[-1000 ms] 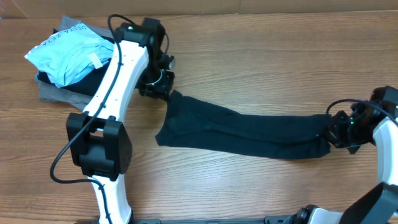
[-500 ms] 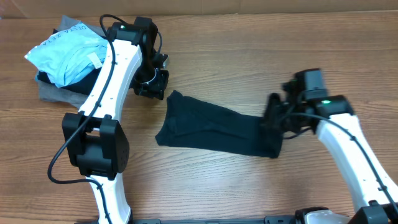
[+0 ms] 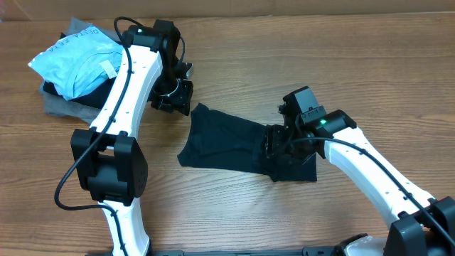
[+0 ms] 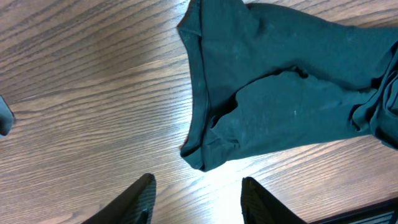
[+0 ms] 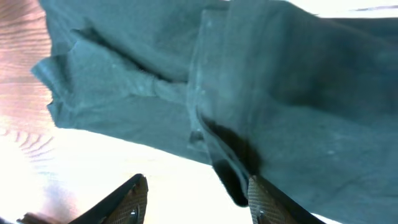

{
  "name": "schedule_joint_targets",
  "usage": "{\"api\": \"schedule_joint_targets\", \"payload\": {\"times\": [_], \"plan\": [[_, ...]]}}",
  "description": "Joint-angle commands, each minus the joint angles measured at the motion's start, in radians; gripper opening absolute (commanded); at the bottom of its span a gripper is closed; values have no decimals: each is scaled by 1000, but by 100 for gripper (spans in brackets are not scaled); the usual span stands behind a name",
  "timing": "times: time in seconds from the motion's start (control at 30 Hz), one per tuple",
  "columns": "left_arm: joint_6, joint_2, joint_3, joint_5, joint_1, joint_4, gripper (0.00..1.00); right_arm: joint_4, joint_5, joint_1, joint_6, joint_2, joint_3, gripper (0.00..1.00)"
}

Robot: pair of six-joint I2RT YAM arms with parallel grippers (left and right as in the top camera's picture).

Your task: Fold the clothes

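The black T-shirt [image 3: 227, 142] lies in the middle of the wooden surface [image 3: 320, 57], bunched into a long dark band running from 10 o'clock to 4 o'clock. Its 4 o'clock end is doubled back on itself.

The left arm [image 3: 131, 78] reaches to the band's 10 o'clock tip. The left fingers [image 4: 142, 198] stand apart with only bare wood between them, and a folded corner of the shirt sits just ahead at 12 o'clock.

The right arm [image 3: 362, 160] comes in from 4 o'clock, with its head over the doubled end. The right fingers [image 5: 129, 200] are spread too, with nothing pinched between them, though a dark fold of fabric hangs right beside the one at 5 o'clock.

At 10 o'clock on the surface, a light blue garment [image 3: 78, 60] lies on a grey garment [image 3: 57, 107], well apart from the shirt.
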Motion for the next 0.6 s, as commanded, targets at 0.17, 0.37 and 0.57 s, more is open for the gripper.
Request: {"api": "schedule_joint_targets", "payload": {"times": [0.17,0.37,0.57], "plan": [[16,-25,-39,5,0,43,65,-68,51,-167,3,-63,24,61],[85,-23,-239,172,0,251,77,-122,50,-282,-11,-63,24,61],[103,-23,-418,219,-1,424,78,-156,44,-300,-60,-63,24,61]]}}
